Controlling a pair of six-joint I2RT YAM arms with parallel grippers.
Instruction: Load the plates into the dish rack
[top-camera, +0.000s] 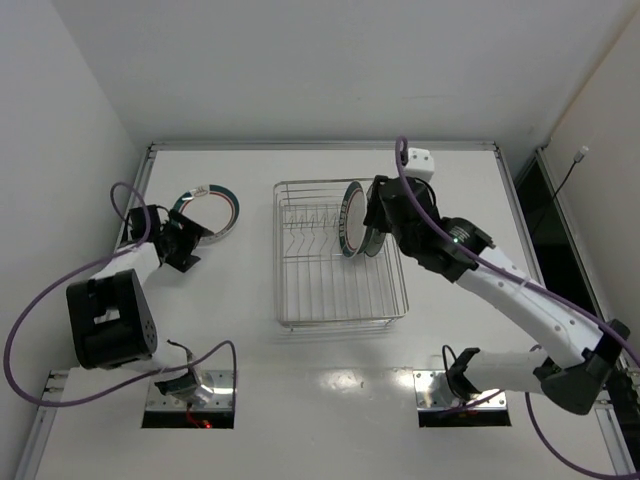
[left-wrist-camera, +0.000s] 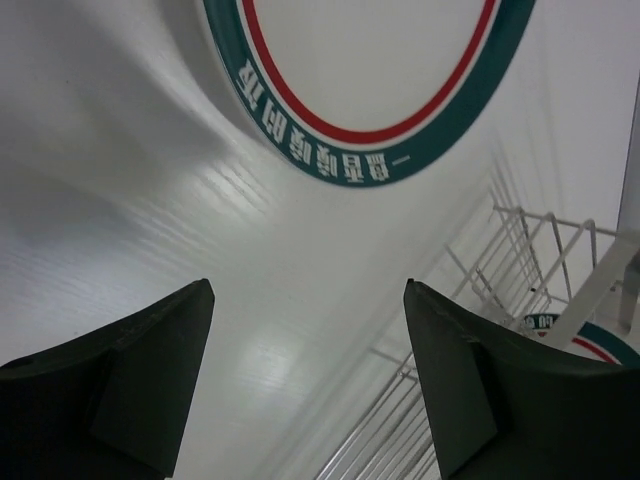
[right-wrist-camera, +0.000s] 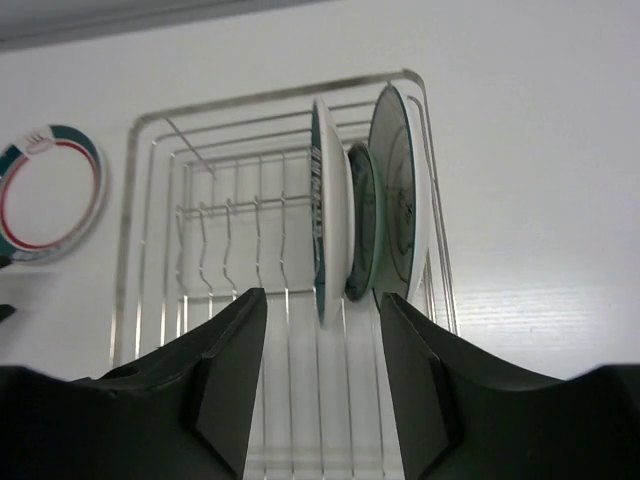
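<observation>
Three plates (right-wrist-camera: 330, 210) stand in your dish rack (top-camera: 279, 255), the right gripper (right-wrist-camera: 322, 300) parted and empty before them, while your left gripper (left-wrist-camera: 307, 300) gapes empty beside the last plate (top-camera: 210, 212).

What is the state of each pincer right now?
Left pincer: open, holding nothing.
Right pincer: open, holding nothing.

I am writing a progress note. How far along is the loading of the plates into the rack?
Done: three plates stand upright in the rack. In hand: nothing; the right gripper is open by them, the left gripper open near the last plate. Left: that plate, flat on the table.
</observation>
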